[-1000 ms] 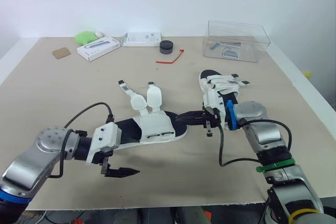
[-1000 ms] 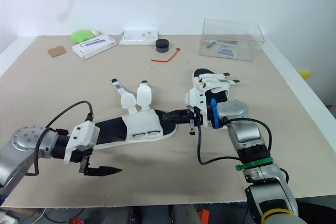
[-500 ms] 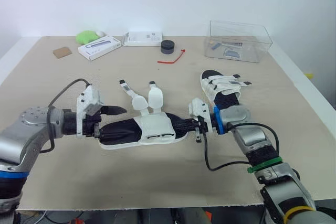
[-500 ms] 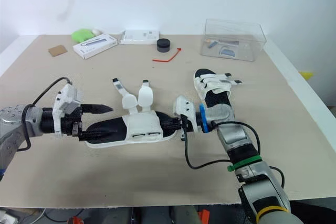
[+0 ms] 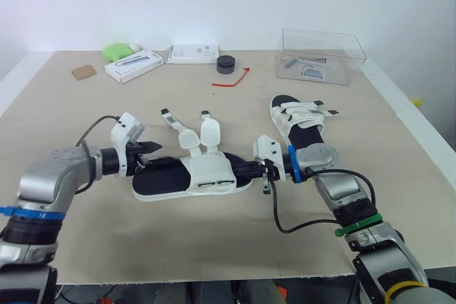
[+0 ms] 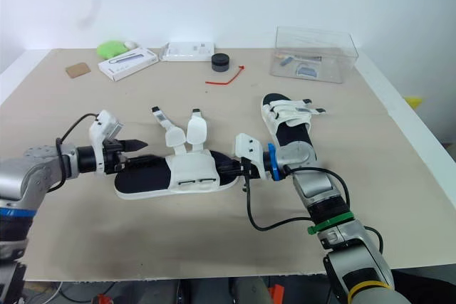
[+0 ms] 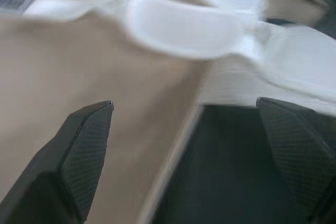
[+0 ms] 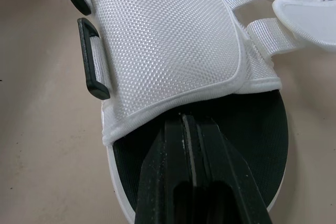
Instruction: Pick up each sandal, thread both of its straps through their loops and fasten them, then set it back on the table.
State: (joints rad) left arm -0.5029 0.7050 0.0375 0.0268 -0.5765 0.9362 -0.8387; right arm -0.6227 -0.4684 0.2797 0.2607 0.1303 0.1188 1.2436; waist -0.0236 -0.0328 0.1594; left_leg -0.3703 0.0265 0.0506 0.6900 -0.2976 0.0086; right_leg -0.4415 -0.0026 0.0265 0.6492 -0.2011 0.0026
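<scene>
While your right gripper [image 5: 241,170] lay pressed together on the toe of the sandal [image 5: 206,173], your left gripper [image 5: 149,154] stood spread at its heel.

Beige surface [image 5: 85,115]: open sandal [image 5: 196,176] at centre, strapped sandal [image 5: 299,122] right, white box [image 5: 132,65] upper left, clear bin [image 5: 322,56] upper right.

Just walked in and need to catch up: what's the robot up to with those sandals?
The robot is working on the white sandal, which lies flat on the table. Its right gripper, shut, pokes in under the white upper at one end. Its left gripper is open at the opposite end, straddling the sole's edge. The two straps lie splayed out, unthreaded. The other sandal sits to the robot's right, straps across it.
</scene>
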